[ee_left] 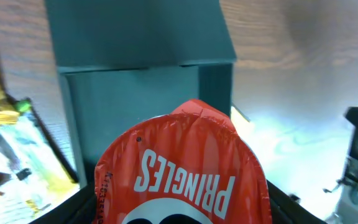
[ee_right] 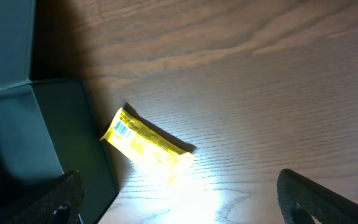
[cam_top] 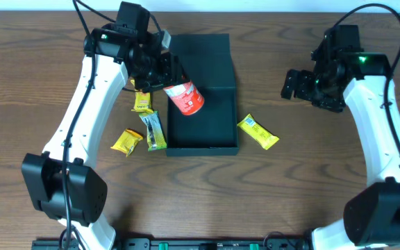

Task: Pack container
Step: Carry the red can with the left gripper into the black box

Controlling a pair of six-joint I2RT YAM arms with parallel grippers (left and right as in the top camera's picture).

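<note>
The box (cam_top: 214, 121) is seen at the centre of the overhead frame. It is dark teal, its flap lid (cam_top: 200, 52) is laid open toward the top edge, and its floor is bare. A red can (cam_top: 185, 97) is held tilted over the box's upper left part by the left claw (cam_top: 171, 83), which is clamped round the can's body. Whether the can touches the floor of the box cannot be told.

A yellow packet (cam_top: 258, 132) lies just to the right of the box, and three more packets (cam_top: 142, 102) are scattered along its left side. The right claw (cam_top: 294, 85) is seen at the upper right, well apart from the box, its jaws spread wide with nothing between them, above the table (cam_top: 311, 173).

Several risks are judged from here. The can is round and slanted, so it could slip in the grip. If it is let go near the left wall, it could catch on the rim and roll out among the packets. If it is laid across the floor, room for the packets may be lost.

In the left wrist view "PRINGLES" is read upside down on the can. In the right wrist view a barcode is made out on the yellow packet; no other writing can be read.
</note>
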